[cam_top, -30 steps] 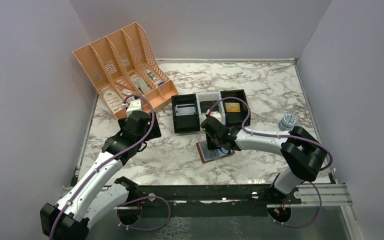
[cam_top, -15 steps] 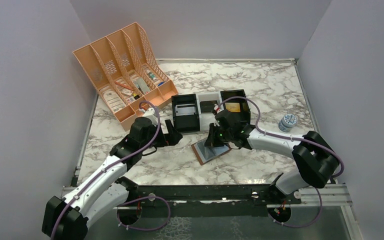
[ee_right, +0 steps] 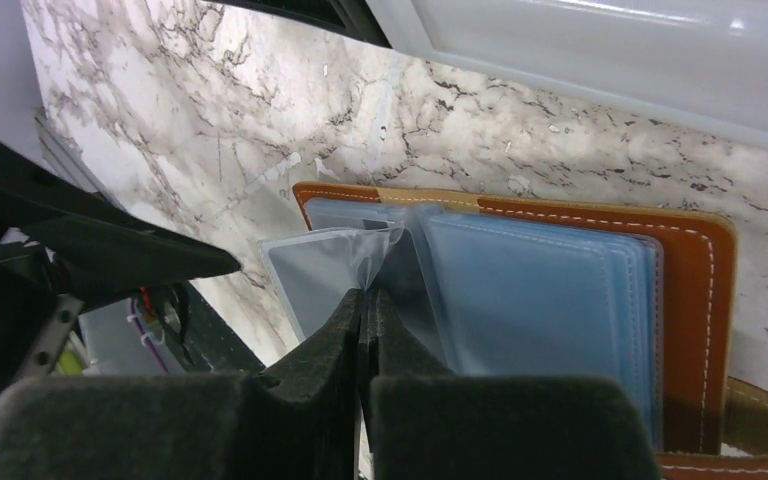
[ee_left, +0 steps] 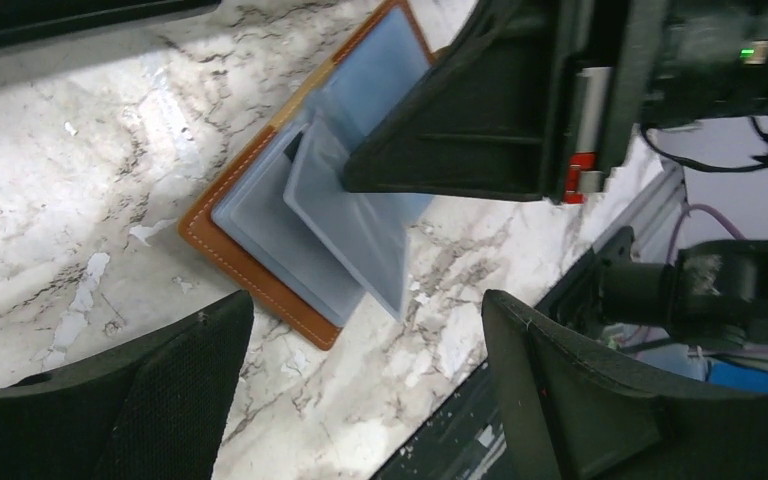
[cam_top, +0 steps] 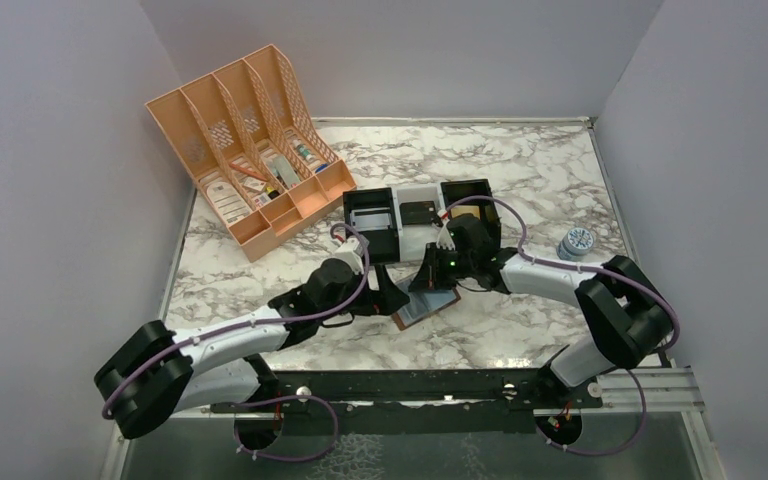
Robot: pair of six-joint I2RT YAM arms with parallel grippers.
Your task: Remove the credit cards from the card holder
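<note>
The card holder (ee_left: 270, 235) lies open on the desk (cam_top: 520, 160), flat, with its blue-grey pockets facing up. It is right under the right fingers (ee_right: 440, 420) and just in front of the left fingers (ee_left: 160, 400). Seen from above, its long side runs on a slant, from low on the left to higher on the right. Its snap tab (ee_right: 750, 440) sticks out at the end close beside the right fingers.

The right fingers are pressed tight together. They pinch the edge of one clear, blue-tinted plastic pocket sheet of the card (ee_left: 360, 225) holder. This sheet is tilted up. One edge is down at the pockets and the other edge is lifted toward the left fingers.

The left fingers are spread wide and hold nothing. They hang low over the desk, and the near end of the card holder shows in the gap between them.

The right fingers and the lifted sheet stand between the left fingers and the far half of the card holder.

Just past the right fingers is a row of black and white trays (cam_top: 371, 240). An orange rack (cam_top: 245, 130) with slots stands well away, past the left fingers. A small round jar (cam_top: 576, 243) sits alone out beyond the right arm
</note>
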